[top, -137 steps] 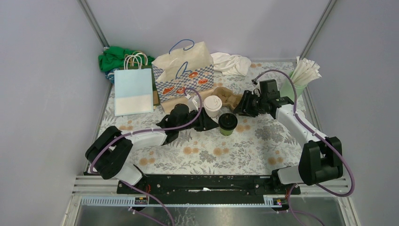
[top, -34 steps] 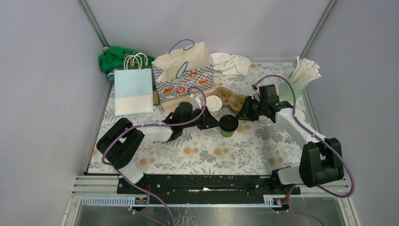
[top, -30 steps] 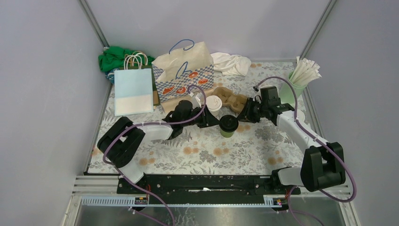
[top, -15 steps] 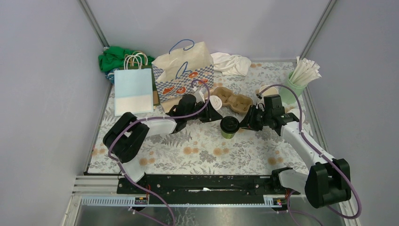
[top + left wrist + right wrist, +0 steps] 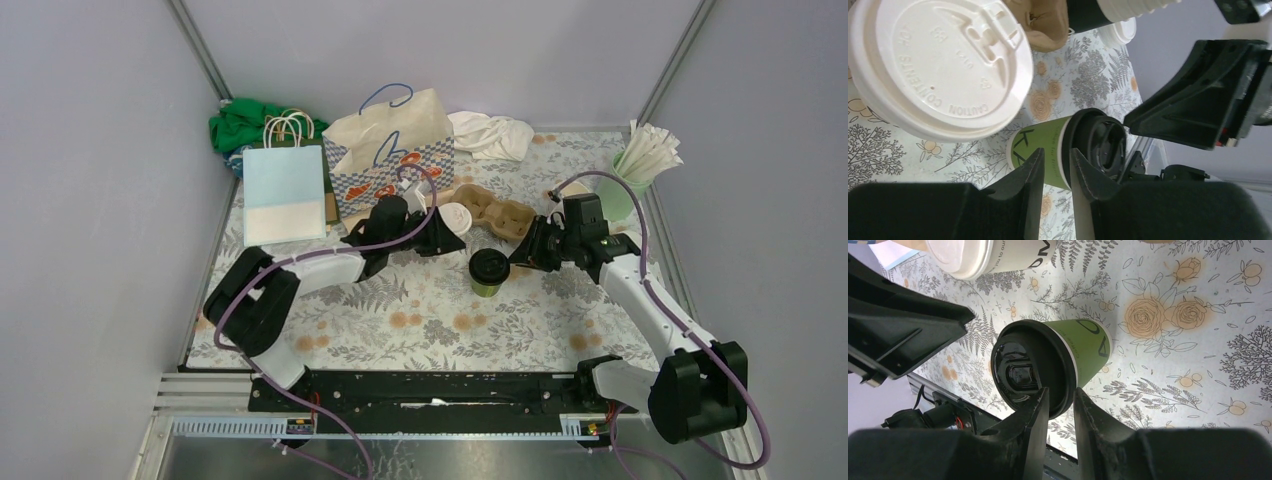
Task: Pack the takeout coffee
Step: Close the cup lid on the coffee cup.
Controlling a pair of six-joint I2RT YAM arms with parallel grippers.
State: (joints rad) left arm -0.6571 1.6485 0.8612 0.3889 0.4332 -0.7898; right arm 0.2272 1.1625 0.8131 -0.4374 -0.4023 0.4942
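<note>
From my left wrist the white-lidded cup (image 5: pixel 943 65) runs off the top and left edges, its wall mostly hidden under its lid. My left fingers (image 5: pixel 1029 185) cover part of the lettering on the green cup (image 5: pixel 1040 146). My right wrist view cuts the white-lidded cup's lettering at the top. Overhead, my left fingers are plain to make out.
</note>
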